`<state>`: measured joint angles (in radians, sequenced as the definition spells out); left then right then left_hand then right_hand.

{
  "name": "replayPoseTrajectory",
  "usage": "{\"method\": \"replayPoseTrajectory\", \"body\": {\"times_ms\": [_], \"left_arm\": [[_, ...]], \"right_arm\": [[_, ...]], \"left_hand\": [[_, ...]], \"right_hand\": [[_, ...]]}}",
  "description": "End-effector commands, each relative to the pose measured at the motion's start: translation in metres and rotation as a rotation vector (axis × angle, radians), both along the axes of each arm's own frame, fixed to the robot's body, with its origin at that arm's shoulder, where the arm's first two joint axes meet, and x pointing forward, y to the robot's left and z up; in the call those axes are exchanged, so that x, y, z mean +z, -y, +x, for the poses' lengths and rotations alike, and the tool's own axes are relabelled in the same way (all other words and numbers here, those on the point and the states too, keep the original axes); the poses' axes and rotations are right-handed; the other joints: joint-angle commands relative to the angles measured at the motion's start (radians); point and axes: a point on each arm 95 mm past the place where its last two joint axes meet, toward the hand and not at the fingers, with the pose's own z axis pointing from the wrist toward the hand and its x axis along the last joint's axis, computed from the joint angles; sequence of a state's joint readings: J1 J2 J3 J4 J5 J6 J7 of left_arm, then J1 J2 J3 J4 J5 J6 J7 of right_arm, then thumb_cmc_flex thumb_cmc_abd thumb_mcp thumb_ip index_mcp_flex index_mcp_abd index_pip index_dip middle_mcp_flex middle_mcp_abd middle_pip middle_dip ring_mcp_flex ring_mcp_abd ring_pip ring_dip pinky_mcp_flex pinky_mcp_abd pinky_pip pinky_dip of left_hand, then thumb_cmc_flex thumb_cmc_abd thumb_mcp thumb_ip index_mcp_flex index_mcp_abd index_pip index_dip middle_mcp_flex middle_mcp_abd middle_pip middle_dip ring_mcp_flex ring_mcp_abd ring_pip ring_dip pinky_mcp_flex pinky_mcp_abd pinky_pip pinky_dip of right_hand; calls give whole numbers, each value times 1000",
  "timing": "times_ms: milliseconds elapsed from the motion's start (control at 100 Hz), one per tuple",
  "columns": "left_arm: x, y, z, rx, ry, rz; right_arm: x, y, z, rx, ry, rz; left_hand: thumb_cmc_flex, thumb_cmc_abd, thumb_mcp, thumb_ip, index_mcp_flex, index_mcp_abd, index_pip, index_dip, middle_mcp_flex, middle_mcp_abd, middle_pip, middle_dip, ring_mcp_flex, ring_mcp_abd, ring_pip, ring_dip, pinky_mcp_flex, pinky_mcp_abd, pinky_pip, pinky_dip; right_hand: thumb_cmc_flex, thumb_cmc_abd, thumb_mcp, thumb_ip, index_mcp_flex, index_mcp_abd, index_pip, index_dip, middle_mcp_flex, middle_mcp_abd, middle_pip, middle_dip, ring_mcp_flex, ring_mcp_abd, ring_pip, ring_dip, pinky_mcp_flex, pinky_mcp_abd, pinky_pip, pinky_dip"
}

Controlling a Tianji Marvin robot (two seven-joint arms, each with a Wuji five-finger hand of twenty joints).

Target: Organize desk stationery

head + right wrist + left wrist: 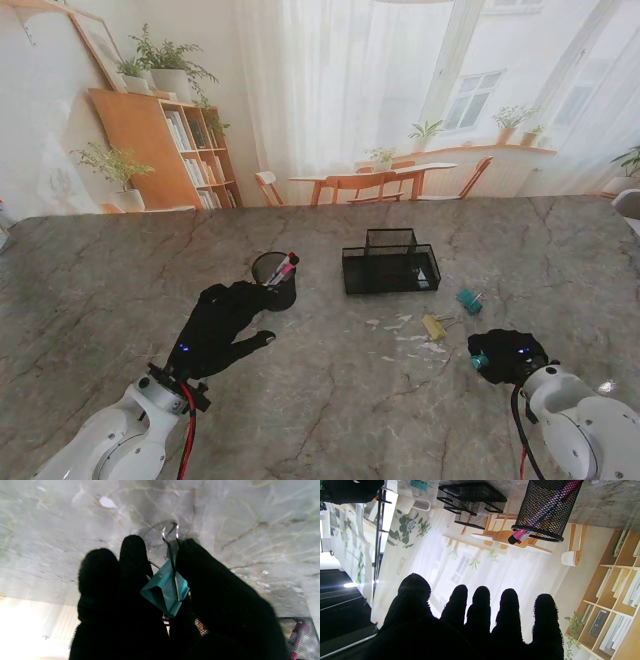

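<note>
Pinching a teal binder clip [163, 590], the right hand's fingers [135, 555] clamp it.

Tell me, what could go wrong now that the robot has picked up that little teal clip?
The right hand pinches the teal binder clip only between fingertips, so it might slip or twist out on the way to the mesh desk organizer. The left hand hangs open right beside the mesh pen cup, which holds a pink marker; a careless move could tip it. A yellow binder clip lies in the likely path.
</note>
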<state>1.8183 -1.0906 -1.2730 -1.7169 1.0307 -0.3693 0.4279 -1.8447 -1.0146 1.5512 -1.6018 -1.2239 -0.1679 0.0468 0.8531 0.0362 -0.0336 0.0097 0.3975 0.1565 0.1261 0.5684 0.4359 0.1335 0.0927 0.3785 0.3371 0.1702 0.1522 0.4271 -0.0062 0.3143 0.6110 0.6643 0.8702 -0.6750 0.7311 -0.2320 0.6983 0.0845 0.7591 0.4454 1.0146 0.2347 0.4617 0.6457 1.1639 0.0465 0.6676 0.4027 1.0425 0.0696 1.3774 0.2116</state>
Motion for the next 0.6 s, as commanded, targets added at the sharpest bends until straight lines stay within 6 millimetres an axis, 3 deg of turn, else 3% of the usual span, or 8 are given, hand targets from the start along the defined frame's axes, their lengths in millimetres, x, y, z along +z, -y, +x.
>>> {"method": "replayPoseTrajectory", "body": {"times_ms": [0,590], "left_arm": [[0,2,-2,0,-4,-5],[1,2,-2,2,2,-9]], "right_arm": [[-12,-1,-9,-24,-37,15],[34,-17,-10,-148,117,210]], "left_hand": [[15,83,-15,-68,22,-19,16,5,10,-18,2,10,25,-22,10,7,-3,3,4,21],[18,85,-15,-68,25,-17,17,6,9,-17,2,10,24,-25,10,8,-3,2,5,19]], "right_hand": [[170,58,93,13,106,-97,142,2,109,-63,26,-9,49,39,-5,-1,26,-89,30,4],[164,15,174,-20,180,-122,161,-10,147,-57,12,-7,75,70,-7,21,31,-43,60,7]]}}
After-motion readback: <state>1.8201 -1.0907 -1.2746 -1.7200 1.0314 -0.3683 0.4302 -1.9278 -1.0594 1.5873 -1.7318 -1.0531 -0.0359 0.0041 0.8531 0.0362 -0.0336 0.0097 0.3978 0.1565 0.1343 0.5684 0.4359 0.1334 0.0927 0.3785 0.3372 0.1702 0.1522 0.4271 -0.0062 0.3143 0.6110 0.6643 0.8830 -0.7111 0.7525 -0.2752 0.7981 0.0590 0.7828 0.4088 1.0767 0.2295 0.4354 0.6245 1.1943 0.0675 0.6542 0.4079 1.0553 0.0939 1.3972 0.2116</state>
